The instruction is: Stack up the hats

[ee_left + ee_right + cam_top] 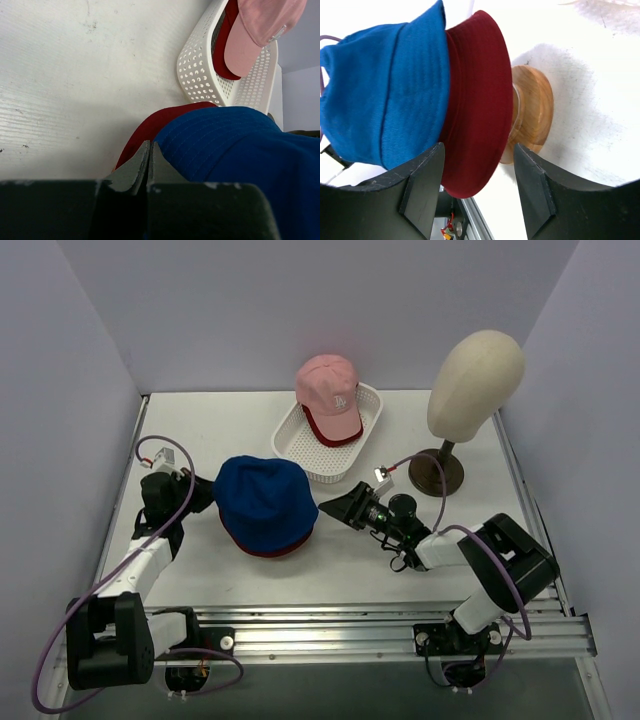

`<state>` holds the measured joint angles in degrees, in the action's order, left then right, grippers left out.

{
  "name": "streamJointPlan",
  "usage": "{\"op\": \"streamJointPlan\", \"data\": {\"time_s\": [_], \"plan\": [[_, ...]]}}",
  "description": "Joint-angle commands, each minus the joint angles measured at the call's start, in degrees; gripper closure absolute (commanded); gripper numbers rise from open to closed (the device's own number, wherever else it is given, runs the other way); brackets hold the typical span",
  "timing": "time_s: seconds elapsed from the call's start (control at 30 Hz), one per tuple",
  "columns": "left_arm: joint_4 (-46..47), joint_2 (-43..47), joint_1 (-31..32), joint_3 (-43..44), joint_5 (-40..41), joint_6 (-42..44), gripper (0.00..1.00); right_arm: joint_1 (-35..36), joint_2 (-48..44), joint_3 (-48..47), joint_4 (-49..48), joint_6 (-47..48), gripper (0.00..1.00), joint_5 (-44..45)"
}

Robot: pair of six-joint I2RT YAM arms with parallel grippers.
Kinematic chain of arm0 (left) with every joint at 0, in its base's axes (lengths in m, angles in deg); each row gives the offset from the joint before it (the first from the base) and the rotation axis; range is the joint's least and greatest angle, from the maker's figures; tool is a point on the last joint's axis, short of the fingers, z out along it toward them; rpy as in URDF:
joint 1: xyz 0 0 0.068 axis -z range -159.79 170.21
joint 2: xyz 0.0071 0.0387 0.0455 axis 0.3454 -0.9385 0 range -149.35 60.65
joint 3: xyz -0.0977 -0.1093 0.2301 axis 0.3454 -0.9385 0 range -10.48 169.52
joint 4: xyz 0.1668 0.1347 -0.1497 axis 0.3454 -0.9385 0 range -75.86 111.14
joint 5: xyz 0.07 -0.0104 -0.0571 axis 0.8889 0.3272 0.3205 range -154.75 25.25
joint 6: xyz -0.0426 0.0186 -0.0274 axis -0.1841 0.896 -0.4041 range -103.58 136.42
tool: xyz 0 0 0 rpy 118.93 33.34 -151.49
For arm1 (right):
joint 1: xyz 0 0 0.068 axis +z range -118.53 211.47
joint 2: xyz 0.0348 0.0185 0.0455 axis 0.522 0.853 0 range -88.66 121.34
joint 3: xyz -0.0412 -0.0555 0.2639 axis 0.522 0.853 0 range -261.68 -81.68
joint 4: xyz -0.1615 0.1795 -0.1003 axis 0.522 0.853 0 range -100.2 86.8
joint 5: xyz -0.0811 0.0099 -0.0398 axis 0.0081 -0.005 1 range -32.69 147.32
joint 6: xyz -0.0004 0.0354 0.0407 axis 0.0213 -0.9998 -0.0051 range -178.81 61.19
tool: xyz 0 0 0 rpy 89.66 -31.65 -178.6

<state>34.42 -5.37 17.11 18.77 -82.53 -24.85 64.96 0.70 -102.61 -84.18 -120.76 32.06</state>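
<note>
Blue bucket hat [262,502] atop dark red hat [475,100]; pink LA cap [328,390] in basket [298,443]

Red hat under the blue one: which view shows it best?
Right wrist: the red hat shows most of its side, between the blue hat and a wooden base. Top external shows only a thin rim; left wrist, one edge.

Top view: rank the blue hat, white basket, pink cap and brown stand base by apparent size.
Largest: blue hat and white basket, too close to rank.
Then: pink cap.
Smallest: brown stand base.
</note>
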Motion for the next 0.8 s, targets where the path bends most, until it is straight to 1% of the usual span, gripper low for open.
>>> {"op": "streamJointPlan", "data": {"time_s": [0.0,0.17,0.27,0.4,0.57,0.77], "plan": [[1.2,0.0,0.0,0.4,0.7,0.9,0.98,0.8,-3.9,0.4,-25.1,-0.9,0.47,2.3],[1.2,0.3,0.0,0.3,0.8,1.1,0.98,1.4,-6.0,0.5,-21.0,0.3,0.46,4.9],[1.1,0.4,0.0,0.3,0.9,1.1,0.98,1.9,-5.9,-0.4,-20.9,0.4,0.46,4.8],[1.6,0.3,0.0,0.2,0.7,0.9,0.98,4.0,-5.9,-1.7,-20.4,1.0,0.46,5.9],[1.2,0.4,0.0,0.1,0.7,0.9,0.98,8.5,-6.0,-3.1,-18.8,2.6,0.46,8.6],[1.3,0.5,0.0,-0.2,0.6,0.8,0.98,9.7,-6.0,-4.0,-17.2,3.8,0.46,10.7]]}}
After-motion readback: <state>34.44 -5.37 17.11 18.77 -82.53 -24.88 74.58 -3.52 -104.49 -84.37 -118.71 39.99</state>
